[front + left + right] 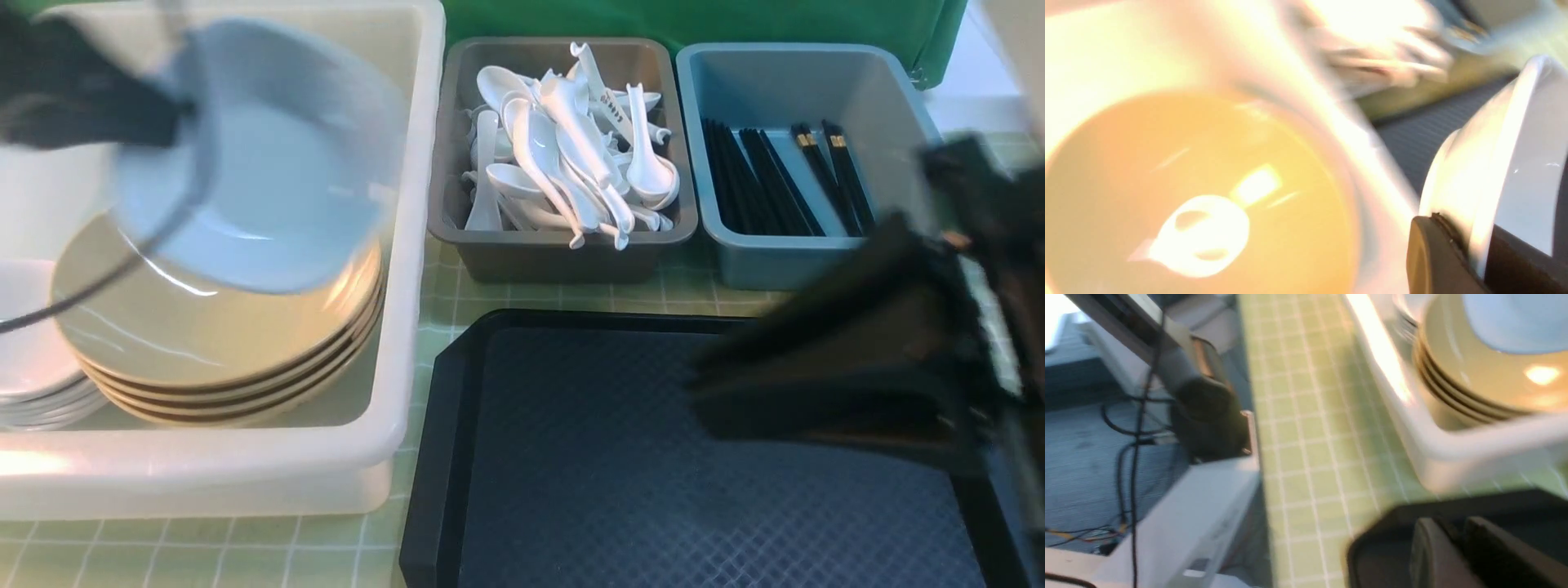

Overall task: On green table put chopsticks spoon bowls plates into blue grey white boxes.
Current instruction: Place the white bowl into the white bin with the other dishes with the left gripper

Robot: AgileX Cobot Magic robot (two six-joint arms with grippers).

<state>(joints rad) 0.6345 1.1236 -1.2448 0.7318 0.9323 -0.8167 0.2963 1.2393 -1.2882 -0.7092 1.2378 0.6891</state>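
The worktop wears a matt pale green cloth printed with a white grid. On it, the big white box is smooth, slightly see-through plastic; the grey box and blue box are dull plastic. The stacked tan bowls are glossy ceramic with brown rims, catching highlights. The white dish and the spoons look glazed and shiny. The chopsticks are black with gold bands. The black tray has a rough diamond texture.
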